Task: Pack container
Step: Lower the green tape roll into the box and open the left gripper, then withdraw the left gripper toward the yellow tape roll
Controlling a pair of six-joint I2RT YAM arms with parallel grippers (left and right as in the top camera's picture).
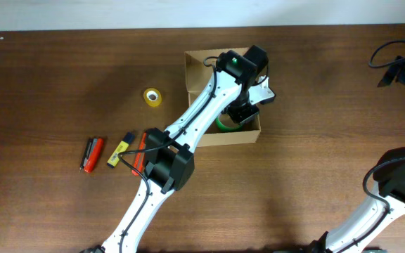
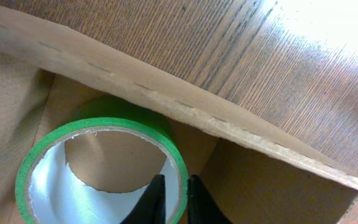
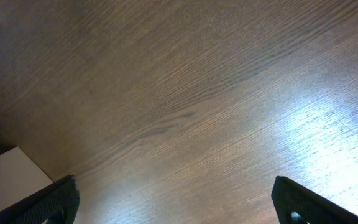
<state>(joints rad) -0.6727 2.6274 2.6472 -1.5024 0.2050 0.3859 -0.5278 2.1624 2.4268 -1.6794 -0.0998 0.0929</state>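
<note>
Dark wooden table [image 1: 315,140] holds the open cardboard box [image 1: 195,63] near its far middle. Inside the box, the left gripper [image 2: 174,199] pinches the wall of a green tape roll [image 2: 104,127]. The right gripper [image 3: 176,202] hangs spread wide over bare wood.

on your table [image 1: 315,105]: box [image 1: 190,70] at mid-table, toward the far edge; large tape roll [image 2: 98,134] inside it, by the near wall; small tape roll [image 1: 152,97] on the table just left of the box; markers [image 1: 95,153] side by side further left, nearer the arm bases; left arm [image 1: 202,112] reaching over the box.
</note>
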